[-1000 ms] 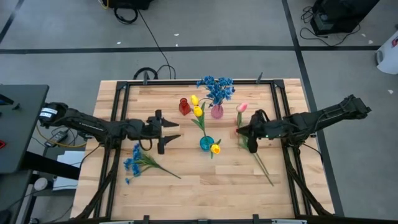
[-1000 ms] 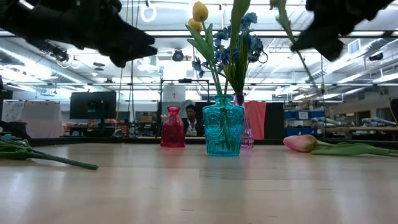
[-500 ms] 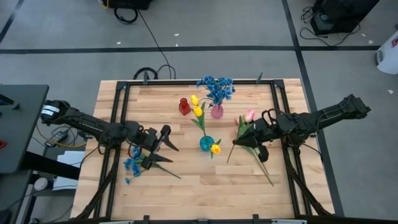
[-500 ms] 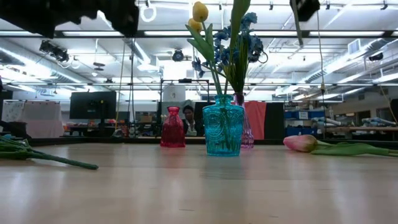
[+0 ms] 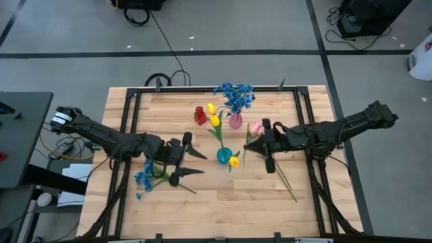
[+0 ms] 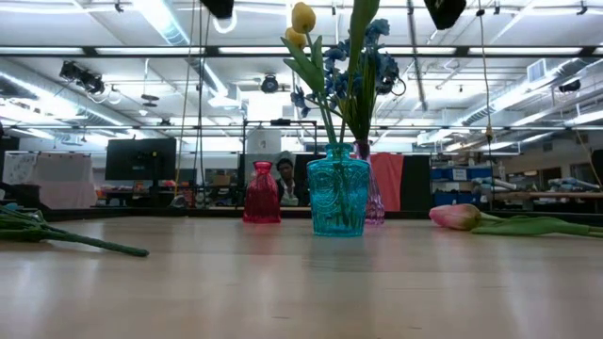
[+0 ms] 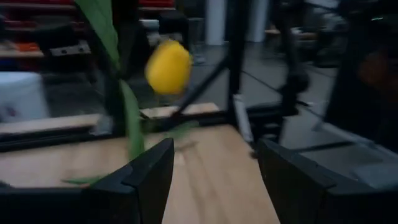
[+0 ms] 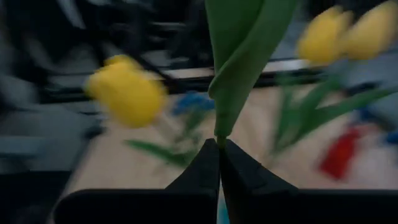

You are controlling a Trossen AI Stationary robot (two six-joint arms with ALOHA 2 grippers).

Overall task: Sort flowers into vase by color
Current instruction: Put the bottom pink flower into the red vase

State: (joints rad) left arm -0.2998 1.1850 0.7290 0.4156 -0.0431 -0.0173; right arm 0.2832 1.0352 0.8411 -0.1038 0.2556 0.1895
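While our right gripper [image 5: 260,143] pinches a pink tulip [image 5: 255,128] by its stem, just right of the teal vase [image 5: 224,155] with its yellow tulips [image 5: 233,161], our left gripper [image 5: 192,164] hangs open and empty beside the blue sprig [image 5: 144,178] on the table [image 5: 229,202]. Another pink tulip [image 6: 456,217] lies flat.

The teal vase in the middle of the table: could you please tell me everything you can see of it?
The teal vase is clear blue-green glass with embossed scrollwork, a narrow neck and a wider squarish body. It stands upright on the wooden table, near its centre, in front of the red vase and the purple vase. Green stems of yellow tulips rise from its mouth. Neither claw touches it.
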